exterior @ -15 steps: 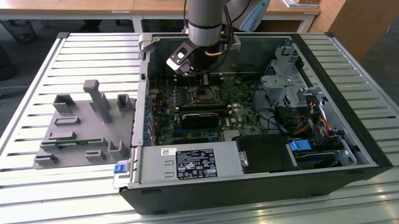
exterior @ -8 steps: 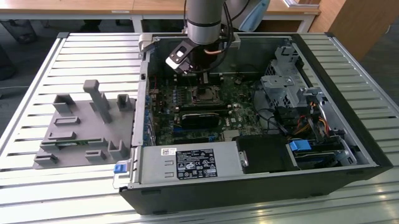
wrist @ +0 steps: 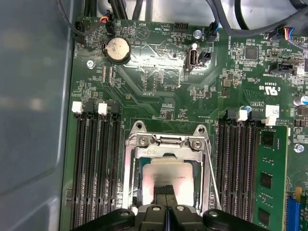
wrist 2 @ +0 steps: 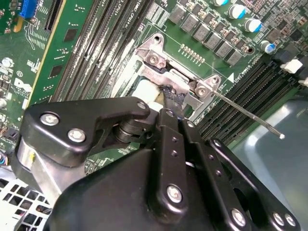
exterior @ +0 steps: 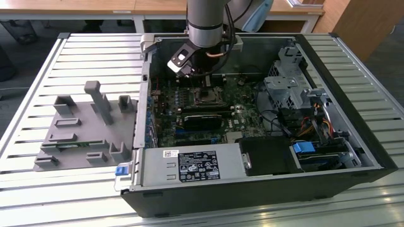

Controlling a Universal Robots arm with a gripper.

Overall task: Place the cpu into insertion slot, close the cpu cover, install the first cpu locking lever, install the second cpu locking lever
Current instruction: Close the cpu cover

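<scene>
My gripper (wrist: 164, 189) is shut, its black fingertips pressed together and resting on the cpu (wrist: 166, 168), whose silvery face lies in the insertion slot (exterior: 205, 97). The silver cpu cover (wrist: 136, 153) lies down as a frame around the chip. A thin metal locking lever (wrist 2: 245, 113) sticks out from the socket's corner over the memory slots, and it runs along one side of the socket (wrist: 210, 168) in the first wrist view. In the second wrist view the gripper (wrist 2: 171, 96) touches the socket's middle. The exterior view has the arm (exterior: 205, 23) standing straight over the motherboard.
Long black memory slots (wrist: 96, 168) flank the socket on both sides. A black graphics card (exterior: 202, 118) lies just in front of it, then the power supply (exterior: 189, 165). Drive cages and cables (exterior: 296, 94) fill the exterior view's right. A grey fixture (exterior: 82, 127) sits outside the case.
</scene>
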